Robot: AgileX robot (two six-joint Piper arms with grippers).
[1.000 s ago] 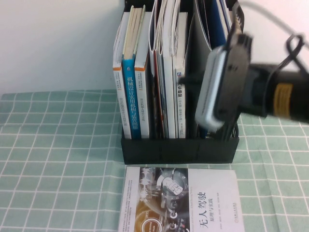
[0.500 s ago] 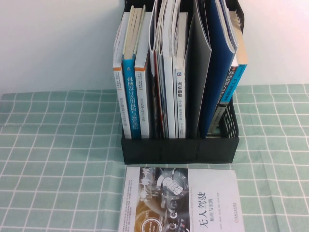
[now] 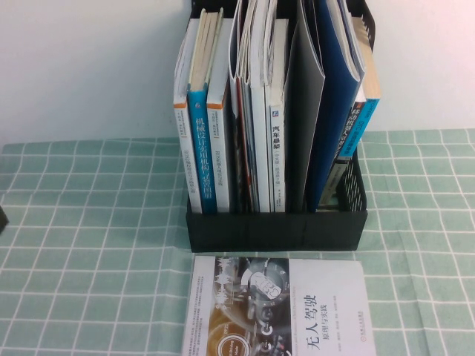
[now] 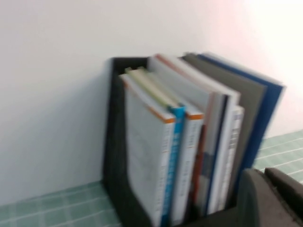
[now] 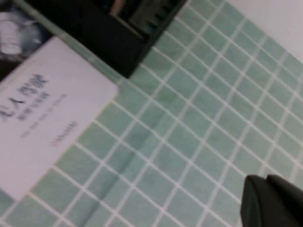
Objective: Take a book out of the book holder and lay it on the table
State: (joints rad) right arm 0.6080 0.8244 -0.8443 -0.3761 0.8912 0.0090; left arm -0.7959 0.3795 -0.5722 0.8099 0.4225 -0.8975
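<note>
The book [image 3: 278, 308], white-covered with a dark machinery picture and black title characters, lies flat on the table [image 3: 89, 245] just in front of the book holder [image 3: 274, 230]. It also shows in the right wrist view [image 5: 47, 109]. The black holder stands upright, full of books and folders, and shows in the left wrist view [image 4: 116, 156] too. My left gripper [image 4: 263, 174] is shut and empty, off the holder's left side. My right gripper [image 5: 266, 182] is shut and empty above the cloth to the right of the book. Neither gripper shows in the high view.
Mostly white-spined books [image 3: 200, 156] fill the holder's left slots; a grey folder [image 3: 303, 111] and a dark-blue folder [image 3: 334, 96] stand on the right. A white wall rises behind. A small dark part [image 3: 1, 216] shows at the left edge of the high view.
My right arm, in front of the holder's right side a second ago, has drawn back out of the high view. The book and holder have not moved.
</note>
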